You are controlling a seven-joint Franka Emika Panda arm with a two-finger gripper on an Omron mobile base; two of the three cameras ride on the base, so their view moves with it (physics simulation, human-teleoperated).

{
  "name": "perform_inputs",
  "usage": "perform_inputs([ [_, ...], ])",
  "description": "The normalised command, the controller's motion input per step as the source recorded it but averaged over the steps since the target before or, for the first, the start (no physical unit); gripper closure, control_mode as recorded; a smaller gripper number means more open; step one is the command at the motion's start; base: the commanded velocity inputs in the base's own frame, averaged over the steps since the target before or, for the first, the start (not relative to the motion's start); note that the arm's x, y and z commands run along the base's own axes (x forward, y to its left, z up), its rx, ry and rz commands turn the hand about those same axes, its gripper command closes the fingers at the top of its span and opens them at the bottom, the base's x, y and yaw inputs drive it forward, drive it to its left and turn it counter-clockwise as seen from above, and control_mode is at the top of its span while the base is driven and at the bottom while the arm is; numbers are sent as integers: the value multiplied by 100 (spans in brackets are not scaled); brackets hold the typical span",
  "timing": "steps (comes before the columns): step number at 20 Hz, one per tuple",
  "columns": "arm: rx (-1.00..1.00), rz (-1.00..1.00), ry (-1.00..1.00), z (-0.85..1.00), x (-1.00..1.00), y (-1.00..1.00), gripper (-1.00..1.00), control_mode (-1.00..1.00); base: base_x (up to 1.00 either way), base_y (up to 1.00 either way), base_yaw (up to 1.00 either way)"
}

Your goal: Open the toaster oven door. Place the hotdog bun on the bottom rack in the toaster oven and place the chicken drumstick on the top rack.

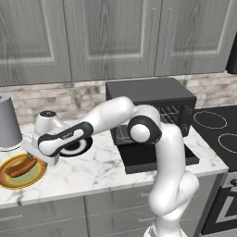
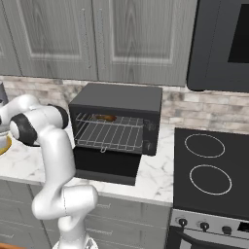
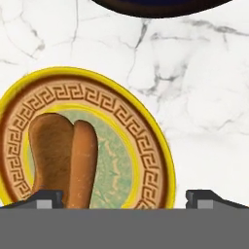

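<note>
- The oven [image 2: 116, 119] stood on the counter [image 1: 106, 164] with its door [image 2: 108, 168] dropped flat, both racks exposed.
- Something brownish lay at the back of the top rack [image 2: 109, 119], probably the drumstick; too small to tell.
- The bun [image 1: 21, 166] lay on a yellow-rimmed plate [image 1: 40, 175] at the counter's left end, well apart from the oven.
- The gripper [image 3: 124, 197] hovered above the plate, fingers spread fully and holding nothing.
- In the hand view the bun [image 3: 63, 163] sat toward the left fingertip [image 3: 46, 198], not centred.
- To grasp well, the hand should shift until the bun sits midway between the fingers, straddle its narrow width, then descend straight.
- Closing off-centre could push the bun across the plate or pinch only the sausage.
</note>
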Motion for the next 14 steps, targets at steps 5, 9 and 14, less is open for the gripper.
perform_inputs([
  [5, 3, 0, 0, -18, 27, 0, -100, -100, 0, 0, 0],
  [9, 2, 0, 0, -19, 26, 7, -100, -100, 0, 0, 0],
  [14, 0, 0, 0, -11, 17, 33, -100, -100, 0, 0, 0],
])
